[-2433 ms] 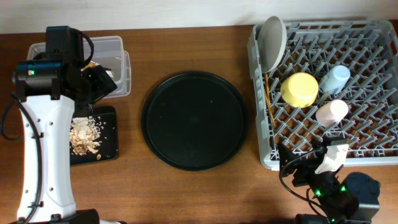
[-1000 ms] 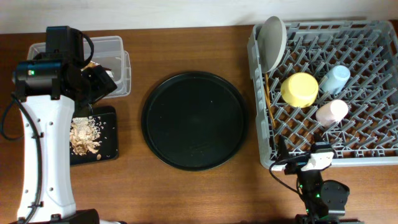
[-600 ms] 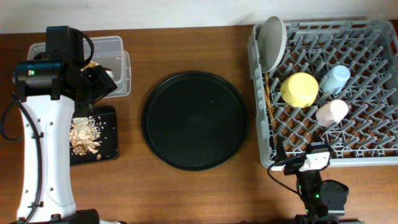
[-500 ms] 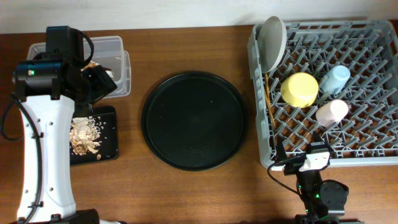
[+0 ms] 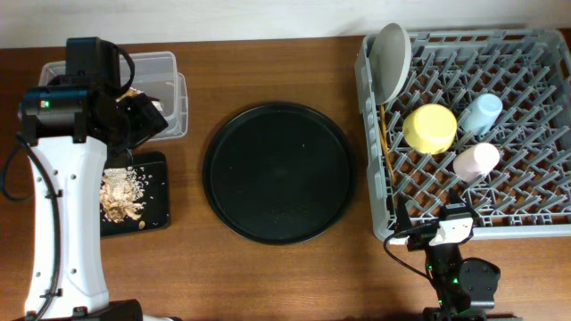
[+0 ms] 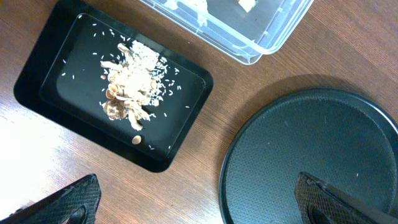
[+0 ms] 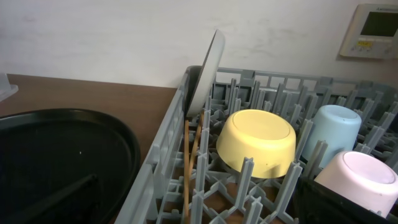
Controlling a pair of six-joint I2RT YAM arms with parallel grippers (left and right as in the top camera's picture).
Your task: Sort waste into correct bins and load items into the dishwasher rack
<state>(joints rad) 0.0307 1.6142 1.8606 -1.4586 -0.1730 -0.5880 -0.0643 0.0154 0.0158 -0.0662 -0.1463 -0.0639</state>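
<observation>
The grey dishwasher rack (image 5: 368,178) fills the right side. In it stand the pale grey plate (image 5: 393,61) on edge, the upturned yellow bowl (image 5: 430,127), the light-blue cup (image 5: 480,112), the pink cup (image 5: 475,161) and the chopsticks (image 5: 385,147). Beige food scraps (image 5: 120,194) lie in the shallow black tray (image 5: 159,192). White bits (image 6: 193,6) show in the clear tub (image 5: 169,71). My left gripper (image 5: 147,120) hangs open and empty high over both bins. My right gripper (image 5: 434,223) is open and empty at the rack's near edge, facing the bowl (image 7: 258,140).
A large round black tray (image 5: 278,172) lies bare between the bins and the rack. The rack's left wall (image 7: 161,155) stands close beside my right gripper (image 7: 205,205). The left arm's white link runs down the table's left side.
The right arm has lowered and tilted its gripper at the rack's near edge, then held still over the last second. The left arm and all objects are unmoved.
</observation>
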